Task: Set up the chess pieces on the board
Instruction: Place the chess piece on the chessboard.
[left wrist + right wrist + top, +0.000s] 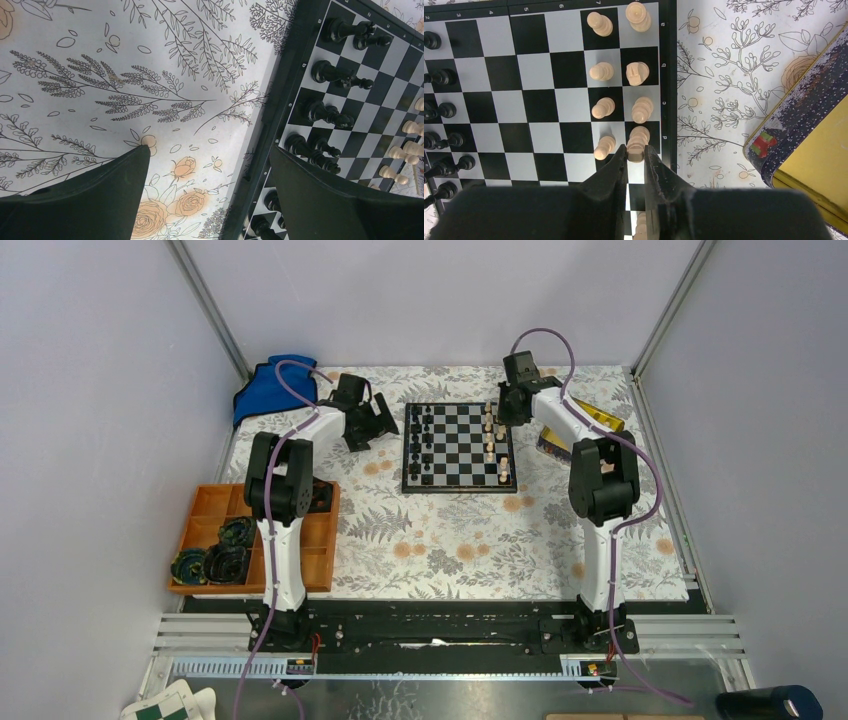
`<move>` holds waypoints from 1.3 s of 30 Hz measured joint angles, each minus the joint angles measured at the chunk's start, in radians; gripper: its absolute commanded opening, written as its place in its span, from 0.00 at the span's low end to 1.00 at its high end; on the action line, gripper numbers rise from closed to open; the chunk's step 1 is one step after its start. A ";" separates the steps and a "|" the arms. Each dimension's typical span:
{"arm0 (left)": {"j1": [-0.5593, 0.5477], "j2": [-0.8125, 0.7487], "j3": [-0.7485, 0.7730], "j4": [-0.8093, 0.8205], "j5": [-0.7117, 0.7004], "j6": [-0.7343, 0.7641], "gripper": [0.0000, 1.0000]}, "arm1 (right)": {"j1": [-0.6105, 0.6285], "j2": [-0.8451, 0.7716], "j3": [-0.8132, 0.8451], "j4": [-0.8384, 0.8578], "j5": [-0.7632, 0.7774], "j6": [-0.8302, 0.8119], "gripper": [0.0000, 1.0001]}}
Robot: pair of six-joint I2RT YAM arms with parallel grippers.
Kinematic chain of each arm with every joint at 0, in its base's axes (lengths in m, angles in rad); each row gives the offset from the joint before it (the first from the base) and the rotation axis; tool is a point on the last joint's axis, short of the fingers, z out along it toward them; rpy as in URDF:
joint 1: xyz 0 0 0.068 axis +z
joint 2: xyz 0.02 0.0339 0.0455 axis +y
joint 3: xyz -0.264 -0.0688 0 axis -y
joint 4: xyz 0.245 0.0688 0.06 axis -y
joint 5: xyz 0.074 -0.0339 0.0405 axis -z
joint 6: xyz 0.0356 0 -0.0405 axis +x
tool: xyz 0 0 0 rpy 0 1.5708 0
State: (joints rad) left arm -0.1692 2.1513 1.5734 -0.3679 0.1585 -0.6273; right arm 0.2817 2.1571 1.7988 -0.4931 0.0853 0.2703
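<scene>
The board (460, 440) lies on the floral tablecloth (450, 530) at the far middle of the table. The black pieces (422, 445) stand in two columns along its left side and the pale pieces (492, 440) along its right side. The right gripper (636, 161) hangs over the board's right edge, clenched on a pale piece (638, 140) in the outermost column. Its two fingers press close on either side of the piece's top. The spot is crowded: a pale pawn (604, 147) stands just beside the left finger, and more pale figures stand on the neighbouring squares of the same column. A gold tin (819, 155) lies on the cloth near the board's right edge, and in the overhead view the right arm partly hides it. The left gripper (210, 167) hovers at the board's left border with its claw released and spread wide. One finger is over bare cloth, the other over the black pieces, and nothing sits between them. Well apart, an orange tray (210, 505) with dark round things (225, 560) in it sits at the near left. A blue cloth (265, 390) is bunched in the far left corner.
</scene>
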 measured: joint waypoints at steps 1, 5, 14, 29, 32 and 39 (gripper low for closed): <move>0.000 0.000 0.000 0.000 0.000 -0.001 0.99 | 0.000 0.002 0.003 0.000 0.000 -0.002 0.00; 0.000 0.000 0.000 0.000 0.000 -0.003 0.99 | 0.000 0.003 0.005 0.000 0.000 -0.003 0.01; 0.000 0.000 0.000 0.000 0.000 -0.004 0.99 | 0.003 0.014 0.019 -0.004 -0.001 -0.005 0.19; 0.000 0.000 0.000 0.000 0.000 -0.004 0.99 | 0.017 0.014 0.020 -0.004 -0.001 -0.013 0.33; 0.000 0.000 0.000 0.000 0.000 -0.004 0.99 | 0.017 0.014 0.020 -0.004 -0.001 -0.013 0.34; 0.000 0.000 0.000 0.000 0.000 -0.004 0.99 | 0.018 0.014 0.019 -0.004 0.000 -0.014 0.36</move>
State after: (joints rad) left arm -0.1692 2.1513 1.5734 -0.3676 0.1589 -0.6312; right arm 0.2993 2.1712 1.8179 -0.4969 0.0849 0.2558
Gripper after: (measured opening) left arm 0.987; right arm 0.353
